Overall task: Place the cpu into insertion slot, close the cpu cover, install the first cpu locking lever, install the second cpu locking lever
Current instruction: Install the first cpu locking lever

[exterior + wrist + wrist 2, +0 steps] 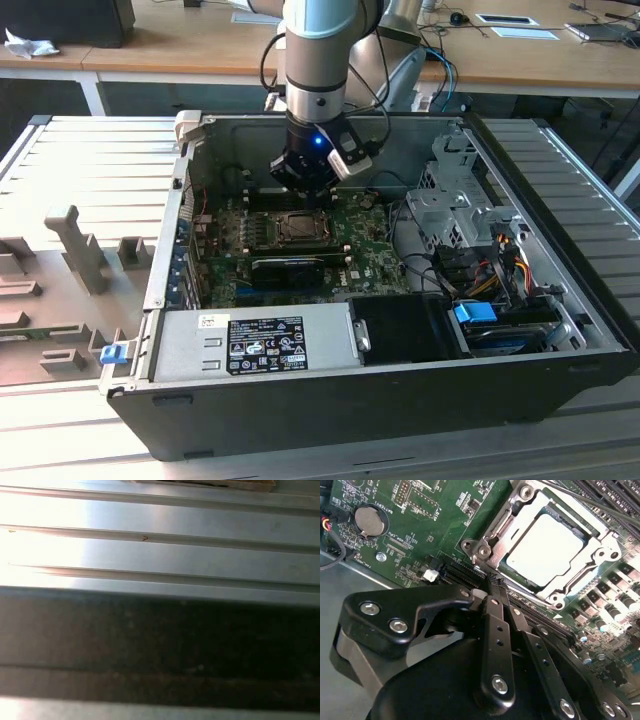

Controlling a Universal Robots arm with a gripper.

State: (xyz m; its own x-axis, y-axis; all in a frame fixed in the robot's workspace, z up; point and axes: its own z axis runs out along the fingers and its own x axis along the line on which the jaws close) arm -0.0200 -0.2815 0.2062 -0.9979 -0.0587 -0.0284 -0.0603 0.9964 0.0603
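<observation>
In the exterior view the arm stands over an open computer case lying on a ribbed metal surface. Its pincer hangs just above the green motherboard, near the insertion slot, which sits between the case's back wall and a long black card. From here the pincer's state cannot be told.

In the second wrist view the pincer is clenched, its black fingers pressed together with nothing between them, their tips just beside the near edge of the slot. The cpu lies flat in the insertion slot, its pale face showing through the window of the cpu cover, which appears to be down over it. A coin cell battery sits well apart on the board.

Judged from this, the chip is seated and the cover lowered, so the work now concerns the locking levers; which lever is set I cannot tell. To do it well, the clenched tips should press the lever arm squarely and keep off the chip's face and the board parts around the socket.

The first wrist view shows ribbed metal panel above a dark band, with none of the socket; the second wrist view alone gives the chip's seating, and the exterior view alone gives the arm's place within the case.
</observation>
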